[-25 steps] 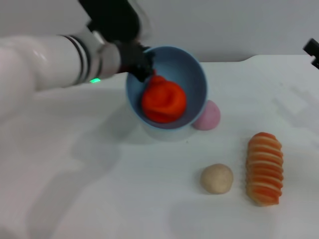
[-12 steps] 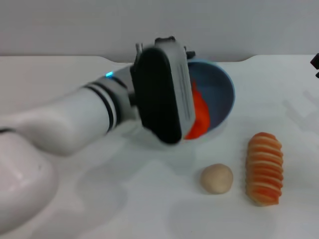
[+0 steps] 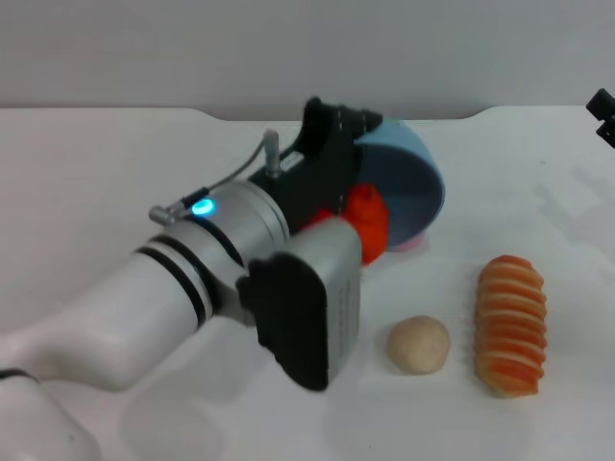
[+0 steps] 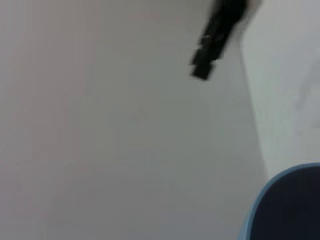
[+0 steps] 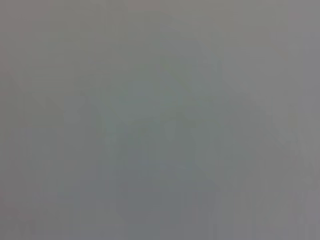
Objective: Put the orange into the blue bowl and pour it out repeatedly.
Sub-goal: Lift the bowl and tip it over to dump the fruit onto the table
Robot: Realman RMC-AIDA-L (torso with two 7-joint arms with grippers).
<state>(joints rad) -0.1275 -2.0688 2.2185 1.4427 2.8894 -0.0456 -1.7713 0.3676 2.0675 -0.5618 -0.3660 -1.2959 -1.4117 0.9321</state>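
My left gripper (image 3: 357,134) is shut on the rim of the blue bowl (image 3: 408,182) and holds it tipped steeply on its side, mouth turned down toward the table. The orange (image 3: 369,223) shows at the bowl's lower lip, just behind my wrist, and is partly hidden by it. Whether it rests on the table or still in the bowl, I cannot tell. The left wrist view catches only an edge of the blue bowl (image 4: 287,205). My right gripper (image 3: 603,110) stays parked at the far right edge, away from the bowl.
A beige ball (image 3: 418,346) and an orange-and-cream striped loaf (image 3: 509,325) lie on the white table (image 3: 115,173) at the front right. A sliver of something pink (image 3: 411,246) peeks out under the bowl. My left forearm (image 3: 192,288) crosses the front left.
My left wrist has rolled over and the bowl has tipped from mouth-up to almost mouth-down. The orange has slid from deep inside to the bowl's lower lip. The right arm is still.
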